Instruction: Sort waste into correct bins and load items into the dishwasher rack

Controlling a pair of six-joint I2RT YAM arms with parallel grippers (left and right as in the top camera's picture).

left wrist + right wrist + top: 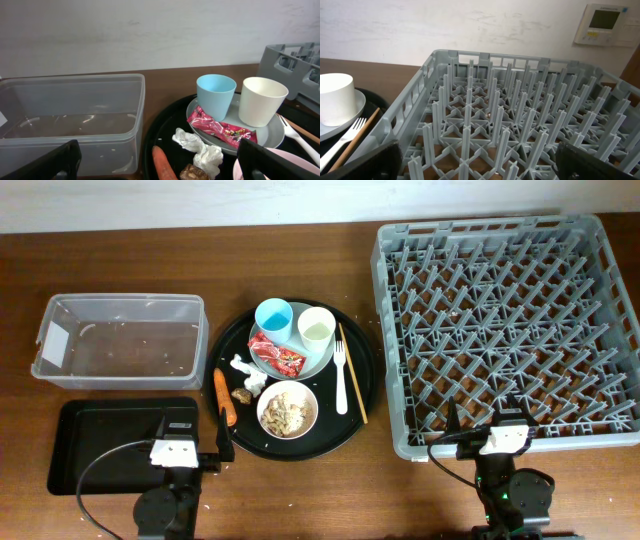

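On the round black tray, a grey-green plate (322, 360) holds a blue cup (274, 318), a cream cup (316, 329) and a red wrapper (277, 357). Beside it lie white tissue (247, 373), a carrot (224, 397), a brown lump (242, 394), a white bowl (288, 410) of rice scraps, a white fork (341, 375) and a wooden stick (352, 372). My left gripper (192, 432) is open and empty just in front of the carrot (162, 162). My right gripper (487, 420) is open and empty over the front edge of the grey rack (510, 310).
The clear tub (120, 340) stands at the left, with the shallow black rectangular tray (100, 445) in front of it. The round black tray (365, 395) sits between the tub and the rack. The rack (490, 115) holds nothing.
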